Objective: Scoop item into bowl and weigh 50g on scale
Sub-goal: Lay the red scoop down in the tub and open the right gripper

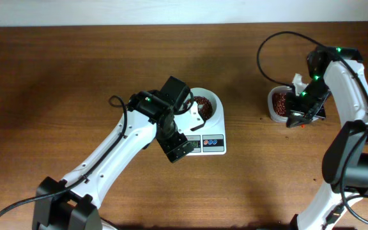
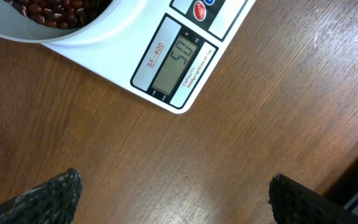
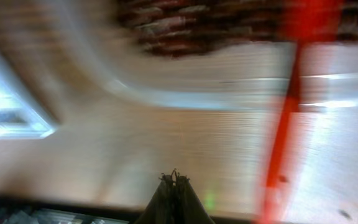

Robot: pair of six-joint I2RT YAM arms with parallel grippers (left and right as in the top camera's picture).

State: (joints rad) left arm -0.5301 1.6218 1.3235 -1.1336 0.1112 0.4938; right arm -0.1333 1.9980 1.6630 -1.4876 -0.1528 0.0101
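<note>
The scale [image 1: 207,142] lies near the middle of the overhead view. Its long axis runs up and down the frame, with the display [image 2: 178,62] end towards the bottom edge. In the left wrist view it sits in the upper left, and the display strip slants from lower left to upper right, showing a 5 and a 0. There is one scale, with three buttons [image 1: 213,138], one red and two blue. One white bowl [image 1: 214,105] stands on its upper end, holding a heap of beans [image 1: 203,107] too many to count.

The left gripper [image 2: 176,194] hovers over the bare table [image 1: 75,76] just below the display, fingers wide apart and empty. In the overhead view its arm covers the scale's left side and part of the bowl.

At the right of that view, one clear tub [image 1: 273,114] holds a second heap of beans, partly hidden by the right gripper [image 1: 296,118]. The right wrist view is badly smeared. The fingertips [image 3: 174,182] look pressed together, and one red scoop [image 3: 291,106] shows as a streak beside them, apart.
</note>
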